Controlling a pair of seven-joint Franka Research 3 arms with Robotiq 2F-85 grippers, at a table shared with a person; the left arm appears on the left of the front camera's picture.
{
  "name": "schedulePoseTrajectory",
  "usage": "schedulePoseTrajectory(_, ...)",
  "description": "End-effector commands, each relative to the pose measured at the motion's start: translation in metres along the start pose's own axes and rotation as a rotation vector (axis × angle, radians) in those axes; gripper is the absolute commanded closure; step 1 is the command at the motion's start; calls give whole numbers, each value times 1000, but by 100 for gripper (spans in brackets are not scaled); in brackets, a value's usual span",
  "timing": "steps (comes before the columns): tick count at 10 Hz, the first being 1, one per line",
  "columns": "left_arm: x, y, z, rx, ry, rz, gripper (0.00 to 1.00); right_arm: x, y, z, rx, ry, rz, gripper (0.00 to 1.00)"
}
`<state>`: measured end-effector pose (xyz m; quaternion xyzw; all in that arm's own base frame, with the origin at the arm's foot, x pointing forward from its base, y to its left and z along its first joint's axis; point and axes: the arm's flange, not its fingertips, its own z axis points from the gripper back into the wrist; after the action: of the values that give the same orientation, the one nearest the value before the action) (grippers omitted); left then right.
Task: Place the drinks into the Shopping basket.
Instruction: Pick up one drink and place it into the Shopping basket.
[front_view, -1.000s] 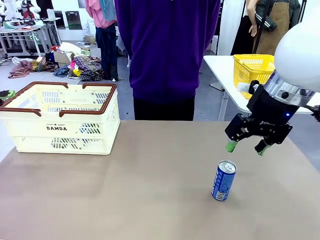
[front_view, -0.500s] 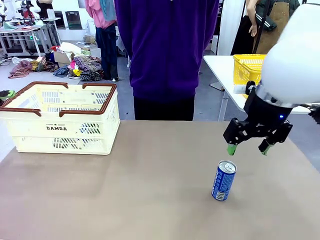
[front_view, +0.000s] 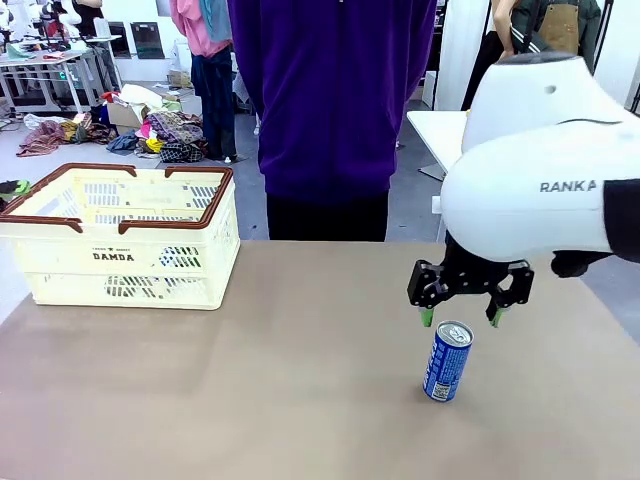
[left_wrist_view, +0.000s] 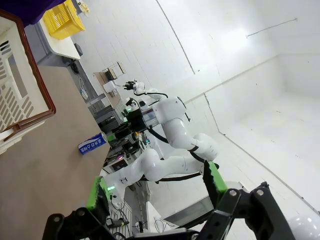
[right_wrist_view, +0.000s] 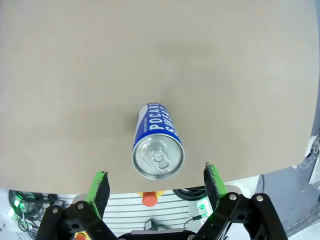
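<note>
While the blue can (front_view: 447, 361) is standing upright on the brown table (front_view: 250, 380), near the robot's right side, the right gripper (front_view: 458, 318) is hovering just above its silver top with jaws spread wide, holding nothing. Handling, as judged: a slim metal can, stiff but dentable if squeezed hard, smooth and likely slippery, tippable because tall and narrow; best hold is across the mid-body, pads on opposite sides. The left gripper (left_wrist_view: 156, 187) is also gaping open and empty. The cream basket (front_view: 125, 240) is sitting well apart at the table's far left; bare tabletop is lying between. A person in purple (front_view: 330, 110) is standing behind the far edge, not obstructing
</note>
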<state>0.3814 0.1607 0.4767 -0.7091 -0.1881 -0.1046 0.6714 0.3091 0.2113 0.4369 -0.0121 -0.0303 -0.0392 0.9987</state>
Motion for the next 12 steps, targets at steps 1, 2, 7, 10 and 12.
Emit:
schedulePoseTrajectory(1,0,-2,2,-13,3,-14,0,5,7,0,11,-17,-73,0)
schedulePoseTrajectory(2,0,-2,2,-13,3,-14,0,8,8,-9,2,11,-74,0)
schedulePoseTrajectory(7,0,-2,2,-13,3,-14,0,12,5,-57,7,50,-131,0)
schedulePoseTrajectory(10,0,-2,2,-13,3,-14,0,11,0,-77,30,98,-151,0)
schedulePoseTrajectory(12,0,-2,2,-13,3,-14,0,8,-7,-78,52,83,-164,0)
